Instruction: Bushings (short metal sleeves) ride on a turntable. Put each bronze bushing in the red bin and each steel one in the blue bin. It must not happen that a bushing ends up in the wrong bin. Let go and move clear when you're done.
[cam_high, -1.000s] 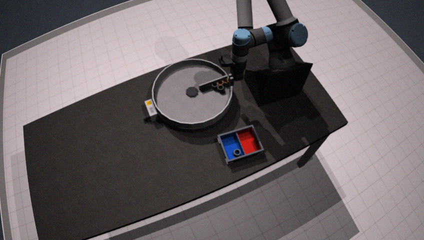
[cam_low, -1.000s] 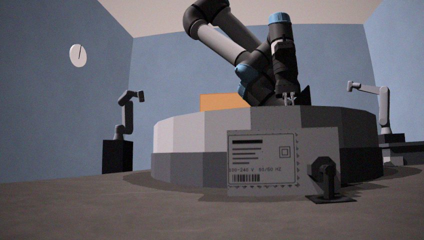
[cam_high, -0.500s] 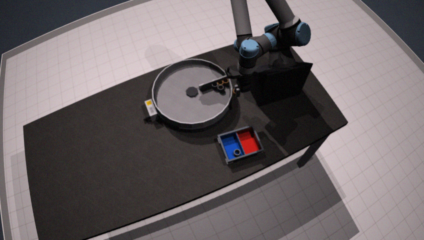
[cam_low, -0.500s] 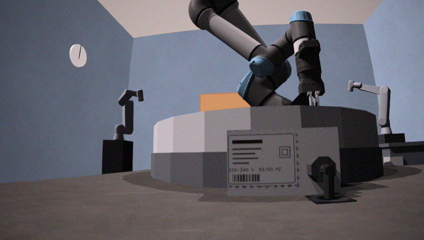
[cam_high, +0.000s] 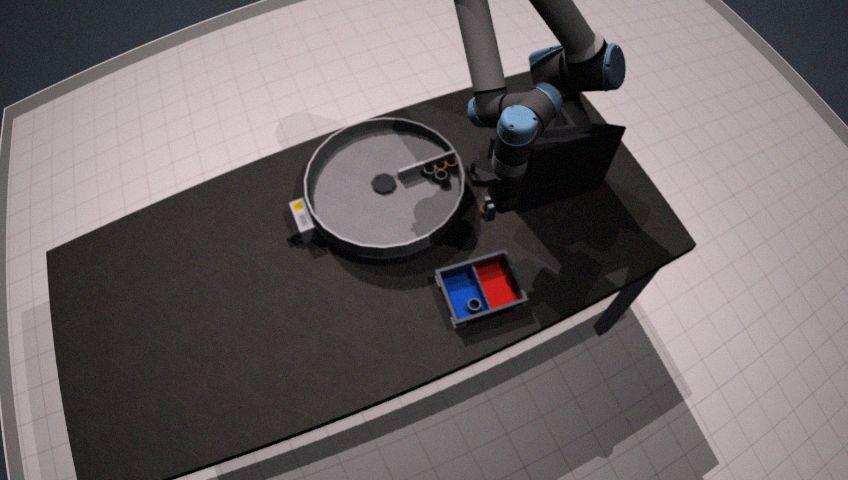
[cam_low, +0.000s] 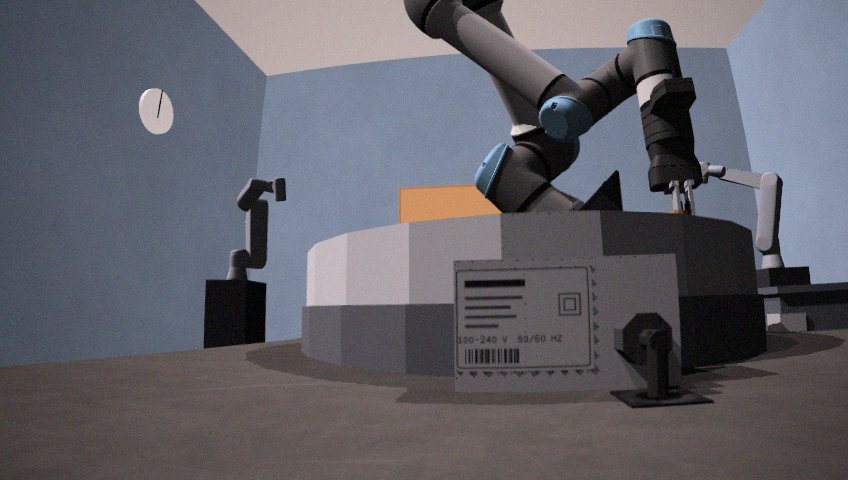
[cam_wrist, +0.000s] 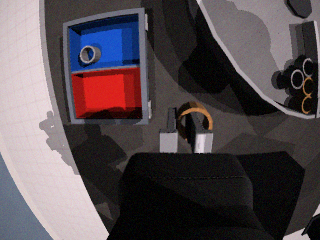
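Gripper (cam_high: 488, 208) (cam_low: 683, 201) (cam_wrist: 181, 118) nearly closed, pinching the wall of a bronze bushing (cam_high: 482, 209) (cam_low: 675, 212) (cam_wrist: 206, 112), a smooth open ring, outside the round, grey-walled turntable (cam_high: 380, 243) (cam_low: 455, 255) (cam_wrist: 240, 79). Steel bushing (cam_high: 468, 305) (cam_wrist: 96, 54) in blue bin (cam_high: 458, 288) (cam_wrist: 117, 45); two bronze, two steel aboard turntable.

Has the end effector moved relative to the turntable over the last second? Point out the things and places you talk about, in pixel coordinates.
Yes. In the top view the end effector (cam_high: 488, 205) has shifted from the turntable's (cam_high: 386, 243) rim by the divider toward the bins (cam_high: 441, 274).
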